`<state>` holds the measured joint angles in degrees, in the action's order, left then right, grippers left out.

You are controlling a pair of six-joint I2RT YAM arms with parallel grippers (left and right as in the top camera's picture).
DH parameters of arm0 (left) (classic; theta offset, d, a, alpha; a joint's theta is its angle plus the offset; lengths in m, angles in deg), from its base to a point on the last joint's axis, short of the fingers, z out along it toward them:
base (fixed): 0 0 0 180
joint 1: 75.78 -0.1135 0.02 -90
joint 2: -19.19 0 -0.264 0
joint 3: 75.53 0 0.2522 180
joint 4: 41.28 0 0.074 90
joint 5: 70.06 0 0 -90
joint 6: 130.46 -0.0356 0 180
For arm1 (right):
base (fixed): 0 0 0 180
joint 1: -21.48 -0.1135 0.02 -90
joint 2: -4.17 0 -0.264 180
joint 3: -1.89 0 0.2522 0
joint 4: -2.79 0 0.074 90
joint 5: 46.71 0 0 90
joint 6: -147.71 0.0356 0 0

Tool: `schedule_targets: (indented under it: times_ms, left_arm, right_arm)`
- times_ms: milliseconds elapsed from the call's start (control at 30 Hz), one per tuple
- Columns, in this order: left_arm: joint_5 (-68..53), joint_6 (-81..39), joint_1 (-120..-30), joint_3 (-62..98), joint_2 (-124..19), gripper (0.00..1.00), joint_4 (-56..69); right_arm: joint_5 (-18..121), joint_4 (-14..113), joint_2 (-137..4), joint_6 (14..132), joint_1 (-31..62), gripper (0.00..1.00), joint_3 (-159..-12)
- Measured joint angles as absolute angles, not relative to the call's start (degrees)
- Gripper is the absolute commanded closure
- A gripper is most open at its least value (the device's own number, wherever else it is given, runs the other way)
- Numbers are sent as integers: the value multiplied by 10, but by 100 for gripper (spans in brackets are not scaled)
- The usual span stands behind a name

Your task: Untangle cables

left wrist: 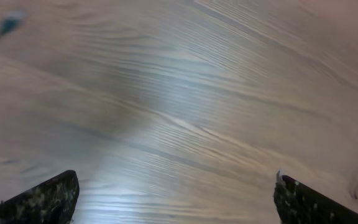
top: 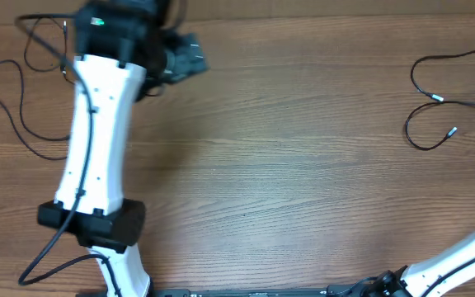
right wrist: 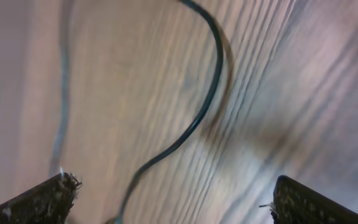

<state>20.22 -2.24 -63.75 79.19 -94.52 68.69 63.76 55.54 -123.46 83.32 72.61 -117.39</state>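
One black cable [top: 7, 103] lies in loose loops at the table's far left, partly hidden behind my left arm. The other cable [top: 427, 107] curls at the far right, with small light plug tips [top: 453, 130]. Over bare wood near the top left, my left gripper [top: 190, 56] [left wrist: 176, 180] is open with nothing between its fingers; a blurred plug end [left wrist: 8, 25] shows far off in its view. The right gripper [right wrist: 173, 183] is open above the table. A stretch of cable [right wrist: 210, 93] runs on the wood beneath it, nearer its left finger [right wrist: 48, 199], not gripped.
The white left arm [top: 97, 140] stretches from the front edge up to the far left, with its own thicker black wiring [top: 56, 247] hanging beside it. Part of the right arm [top: 468, 256] shows at the bottom right corner. Brown wood table [top: 303, 165].
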Motion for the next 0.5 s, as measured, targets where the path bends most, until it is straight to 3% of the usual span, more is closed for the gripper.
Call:
schedule_targets:
  times_ms: [333,500]
  left_arm:
    - [274,-17,-769,759,-945,0,690]
    - [311,3,-835,697,-945,0,688]
  right_arm:
    - [845,701,-1148,830,726,0,-1178]
    - [884,793,-1149,767,618,0,-1176]
